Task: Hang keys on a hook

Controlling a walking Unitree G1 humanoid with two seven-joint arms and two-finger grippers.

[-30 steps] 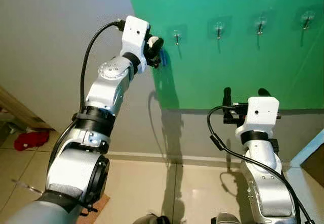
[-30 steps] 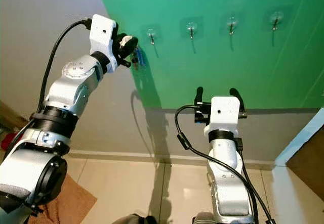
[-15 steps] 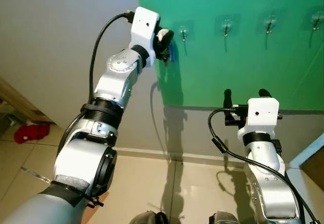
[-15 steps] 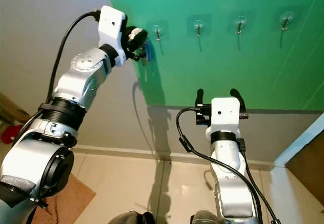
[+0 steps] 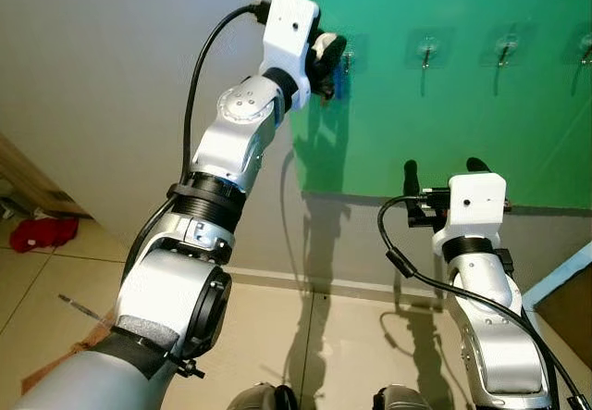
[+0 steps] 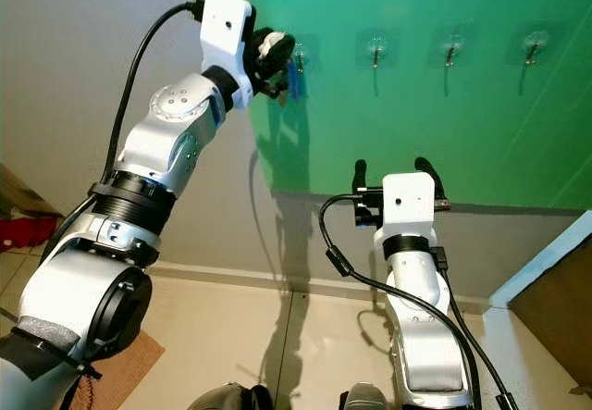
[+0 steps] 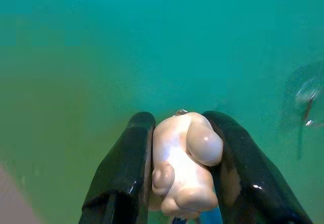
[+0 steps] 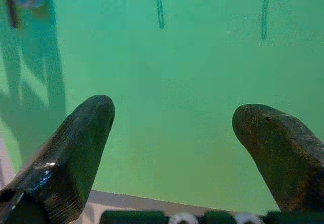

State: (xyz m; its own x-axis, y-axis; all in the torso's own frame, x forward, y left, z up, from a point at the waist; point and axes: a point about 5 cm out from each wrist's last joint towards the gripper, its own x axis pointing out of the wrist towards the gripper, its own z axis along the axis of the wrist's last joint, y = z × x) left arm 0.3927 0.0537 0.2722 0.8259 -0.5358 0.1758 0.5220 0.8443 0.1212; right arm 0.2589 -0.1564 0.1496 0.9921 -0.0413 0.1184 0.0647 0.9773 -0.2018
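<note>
Left pincer (image 6: 275,60), clamped on the pale charm (image 7: 185,166) of the keys (image 6: 293,77), is raised at the green wall beside the leftmost hook (image 7: 307,96); next, the ring must be eased over that hook; right pincer (image 6: 398,167) waits spread wide below.

The left arm reaches up high, its left gripper (image 7: 183,133) clamped shut. The right arm stands lower, bent upward, its right gripper (image 8: 172,128) spread wide.
</note>
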